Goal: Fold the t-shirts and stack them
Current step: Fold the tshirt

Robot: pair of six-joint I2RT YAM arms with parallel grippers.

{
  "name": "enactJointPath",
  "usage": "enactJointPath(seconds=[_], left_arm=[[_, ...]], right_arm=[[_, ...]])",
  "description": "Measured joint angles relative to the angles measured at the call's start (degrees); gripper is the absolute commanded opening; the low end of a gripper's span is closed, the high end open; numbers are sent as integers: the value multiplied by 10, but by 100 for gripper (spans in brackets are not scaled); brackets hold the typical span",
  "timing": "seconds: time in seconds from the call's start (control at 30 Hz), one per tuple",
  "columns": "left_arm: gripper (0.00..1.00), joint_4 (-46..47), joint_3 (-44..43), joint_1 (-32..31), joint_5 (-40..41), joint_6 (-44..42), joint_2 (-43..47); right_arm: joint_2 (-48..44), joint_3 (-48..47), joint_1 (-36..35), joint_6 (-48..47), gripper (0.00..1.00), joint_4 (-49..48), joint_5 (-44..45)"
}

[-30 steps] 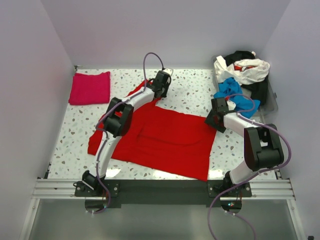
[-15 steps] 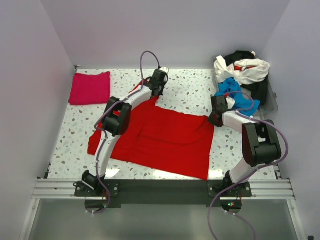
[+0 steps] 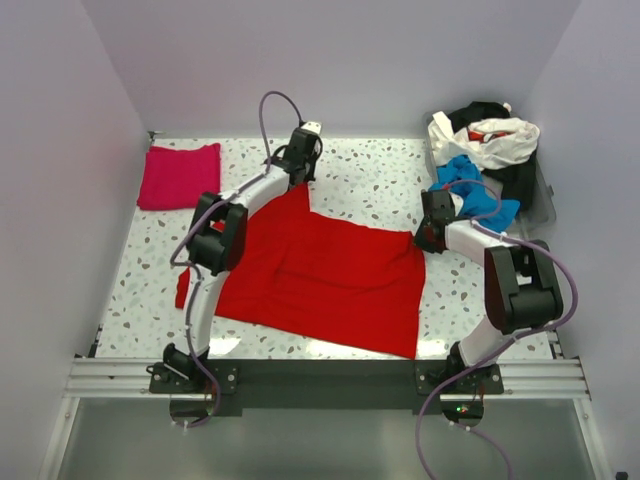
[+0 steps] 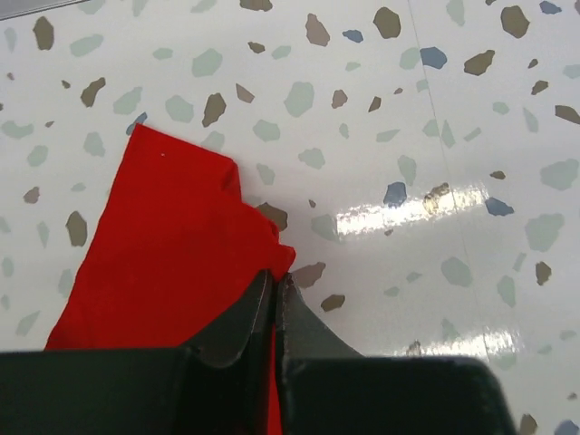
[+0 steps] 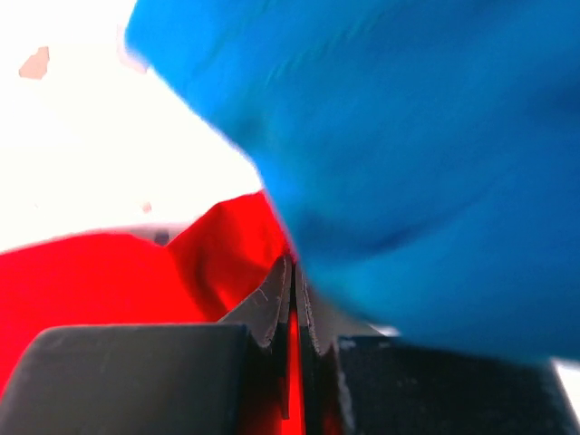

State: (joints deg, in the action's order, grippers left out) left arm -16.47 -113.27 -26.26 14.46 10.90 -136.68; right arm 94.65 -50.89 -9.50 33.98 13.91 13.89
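Observation:
The large red t-shirt (image 3: pixel 330 275) lies spread across the middle of the table. My left gripper (image 3: pixel 298 176) is shut on its far left corner, and the left wrist view shows red cloth (image 4: pixel 172 254) pinched between the closed jaws (image 4: pixel 275 277). My right gripper (image 3: pixel 427 236) is shut on the shirt's far right corner. In the right wrist view the red fabric (image 5: pixel 118 272) runs between the closed jaws (image 5: pixel 294 268), and the blue t-shirt (image 5: pixel 408 163) hangs close above them. A folded magenta-pink t-shirt (image 3: pixel 180 175) lies at the far left.
A heap of t-shirts sits at the far right: blue (image 3: pixel 472 196), white (image 3: pixel 497 141) and black (image 3: pixel 520 182). White walls close in the table on the left, the back and the right. The arm bases stand on the rail (image 3: pixel 320 378) at the near edge.
Both grippers closed on the red shirt's far corners. The left gripper then moved left and away with its corner, drawing the shirt's left side inward. The right gripper shifted slightly away.

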Motion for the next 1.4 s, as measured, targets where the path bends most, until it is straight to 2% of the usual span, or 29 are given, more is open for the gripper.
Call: enactJointPath(seconds=[0.43, 0.73, 1.13, 1.4], left_arm=[[0, 46, 288, 0, 79, 23, 273], [0, 13, 460, 0, 122, 100, 443], [0, -64, 574, 0, 175, 158, 629], [0, -108, 621, -2, 171, 157, 687]], right_arm=[[-89, -2, -11, -61, 0, 137, -32], [-90, -17, -25, -80, 0, 219, -50], [-90, -49, -76, -92, 0, 289, -41], [-92, -50, -101, -89, 0, 331, -25]])
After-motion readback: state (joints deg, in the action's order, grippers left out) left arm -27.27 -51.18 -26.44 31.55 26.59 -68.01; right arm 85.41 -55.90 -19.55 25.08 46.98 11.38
